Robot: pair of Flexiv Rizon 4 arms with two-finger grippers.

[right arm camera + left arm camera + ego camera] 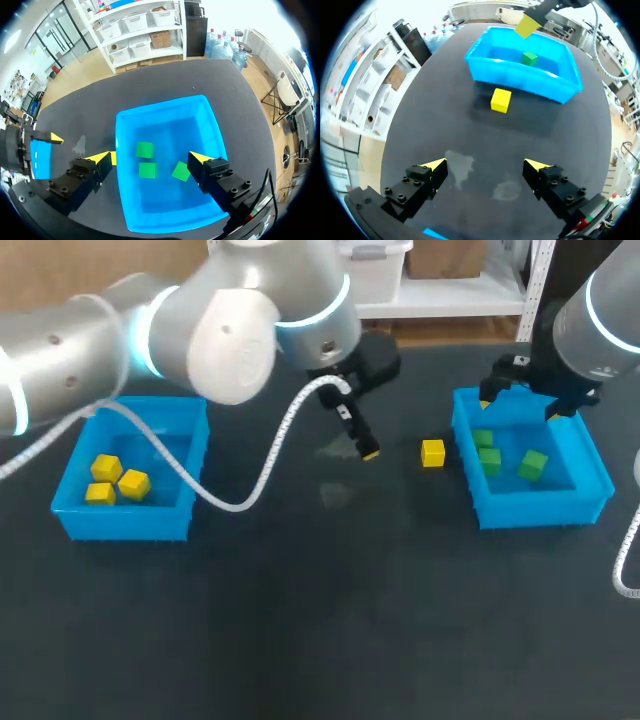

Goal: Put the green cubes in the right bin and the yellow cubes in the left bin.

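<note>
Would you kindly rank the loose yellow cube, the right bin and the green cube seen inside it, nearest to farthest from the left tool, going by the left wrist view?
1. The loose yellow cube: on the table ahead of the left tool, just short of the bin.
2. The right bin: its near wall stands behind that cube.
3. The green cube: inside the bin, past that wall.

The left arm [230,330] is built of rounded silver-grey links with glowing pale-blue rings [140,340] at the joints, and a white ribbed cable [270,465] hangs off it. The right arm [580,340] is dark grey with a like ring. Both arms' fingers [427,180] are black and blocky, studded with screws, with yellow tips.
</note>
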